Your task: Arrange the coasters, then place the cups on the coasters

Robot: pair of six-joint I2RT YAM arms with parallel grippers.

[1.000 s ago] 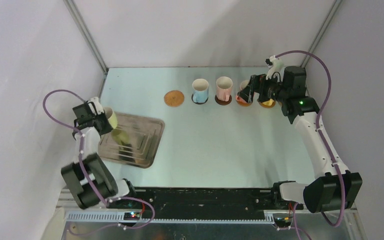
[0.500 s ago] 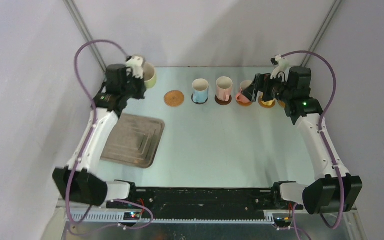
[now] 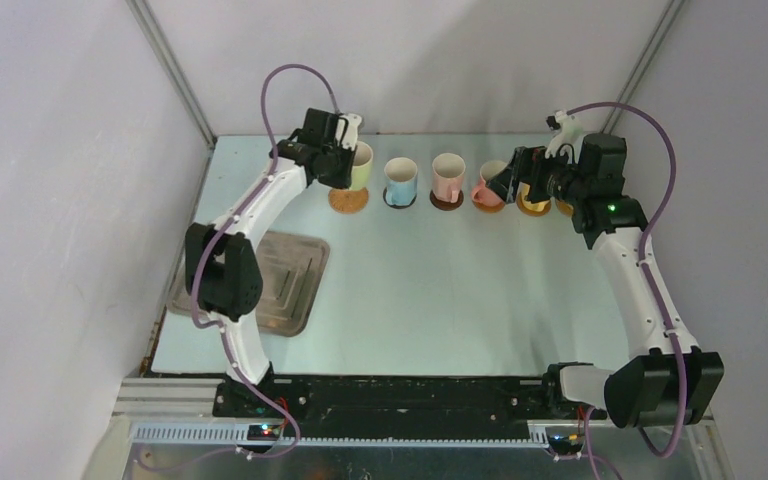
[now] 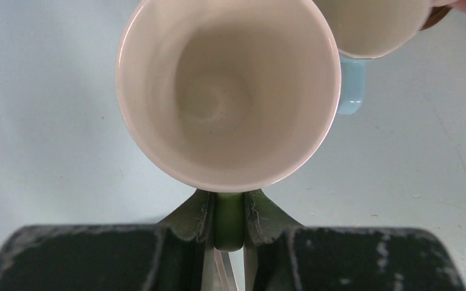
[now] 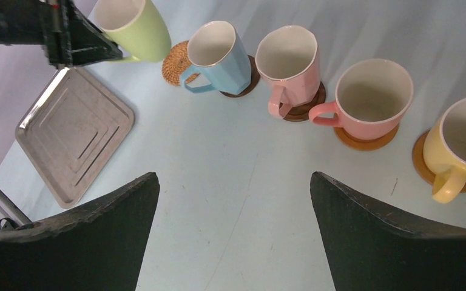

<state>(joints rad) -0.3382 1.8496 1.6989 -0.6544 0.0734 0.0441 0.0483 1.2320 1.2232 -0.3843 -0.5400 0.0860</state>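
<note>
Carrying the pale yellow-green cup (image 3: 361,165) upright by its handle, with the left gripper (image 4: 229,212) pinched tight on that handle. Having swung it within the last second from over the metal tray (image 3: 290,290) at 9 o'clock to the far row at 12 o'clock. Now hovering by the woven tan coaster (image 3: 348,200), just at 9 o'clock of the blue cup (image 3: 400,181); contact not discernible. Leaving, by the look of it, only centring, lowering and release. Keeping the right gripper (image 5: 232,179) spread wide and empty near the yellow cup (image 5: 464,142).
</note>
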